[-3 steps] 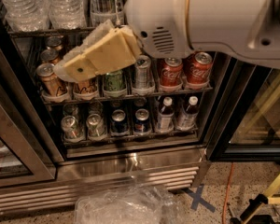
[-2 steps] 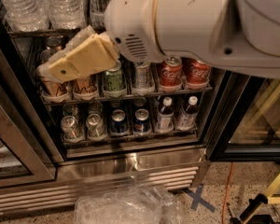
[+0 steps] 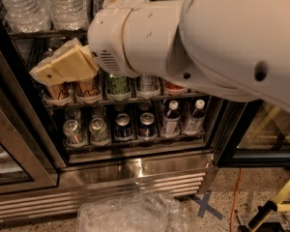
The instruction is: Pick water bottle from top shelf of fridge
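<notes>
The fridge [image 3: 135, 170] is partly hidden at its upper right by the white arm [image 3: 208, 37]. Water bottles [image 3: 67, 6] are stood at the left end of the top shelf [image 3: 43, 33]. The gripper [image 3: 41, 73] is held just below that end, before the cans [image 3: 89, 88]; whether it is clenched cannot be told.

At the frame's left, the gripper [image 3: 63, 67] hangs just before packed cans [image 3: 118, 84]; water bottles [image 3: 41, 6] crowd the top shelf [image 3: 48, 33] directly above.

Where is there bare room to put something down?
Bare floor around the blue tape cross, right of the plastic bag. The racks are crowded: water bottles on the top shelf, cans below. The tool hangs before the cans, left.
</notes>
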### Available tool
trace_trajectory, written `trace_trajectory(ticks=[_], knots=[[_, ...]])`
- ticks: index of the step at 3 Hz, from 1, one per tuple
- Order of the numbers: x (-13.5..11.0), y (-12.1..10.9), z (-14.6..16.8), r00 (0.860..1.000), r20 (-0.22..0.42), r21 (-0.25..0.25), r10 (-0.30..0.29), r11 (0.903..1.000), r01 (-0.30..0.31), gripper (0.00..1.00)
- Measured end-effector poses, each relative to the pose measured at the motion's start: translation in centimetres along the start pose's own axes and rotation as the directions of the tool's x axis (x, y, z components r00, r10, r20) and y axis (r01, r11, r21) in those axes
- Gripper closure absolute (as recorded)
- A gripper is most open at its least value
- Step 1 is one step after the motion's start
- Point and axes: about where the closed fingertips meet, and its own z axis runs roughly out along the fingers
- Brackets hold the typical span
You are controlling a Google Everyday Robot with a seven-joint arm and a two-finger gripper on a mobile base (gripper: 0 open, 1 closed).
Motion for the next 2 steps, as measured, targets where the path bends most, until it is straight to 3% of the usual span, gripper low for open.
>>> trace_trajectory(ticks=[1,2], knots=[[-2.11,-0.14,0.94,0.999,0.039,0.104,0.010,0.9944,-0.014,0.00],[-3.07,0.20,1.28,0.998,0.057,0.119,-0.001,0.9929,-0.006,0.00]])
